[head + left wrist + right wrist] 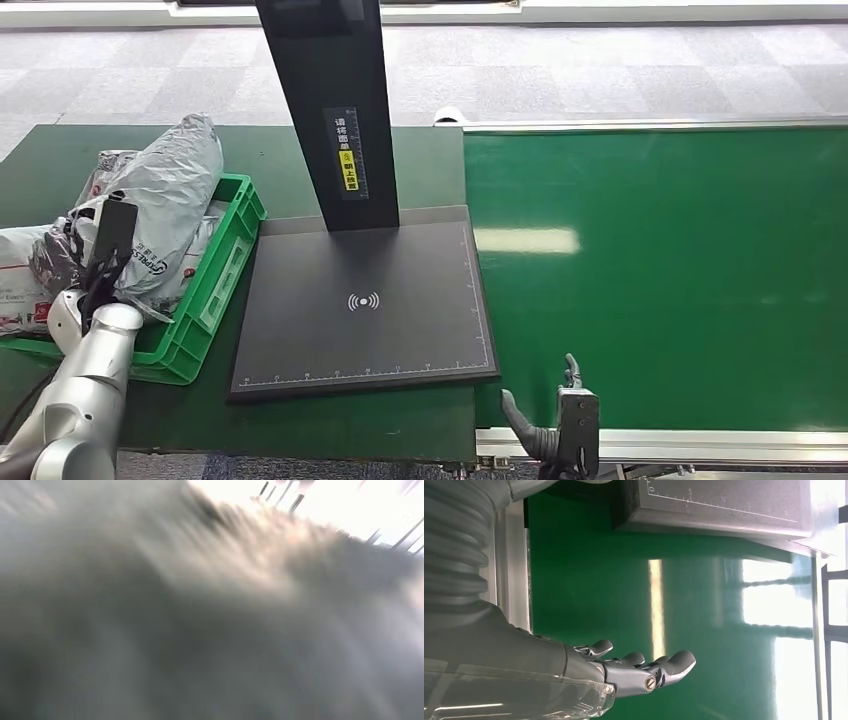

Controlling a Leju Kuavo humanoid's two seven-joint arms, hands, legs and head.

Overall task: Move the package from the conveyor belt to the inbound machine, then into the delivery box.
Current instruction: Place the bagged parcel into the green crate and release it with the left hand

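Green belt (660,280) to the right of the scanner, surface bare and glossy with window glare. Dark green worktop (330,420) under the scanner. Black scanner (365,305) at centre, flat pad with ruler marks along its edges, dark post rising from the rear with a yellow label. Green crate (215,290) just left of the scanner, touching the pad's left edge, heaped with bagged parcels. Grey package (170,190) on top of that heap, just left of the scanner, leaning over the crate's rim. Left hand (100,265) at the package, left of the scanner; grip cannot be told, left wrist view wholly blurred. Right hand (560,420) just right of the scanner's front corner, at the belt's near edge, fingers (674,662) spread and holding nothing.
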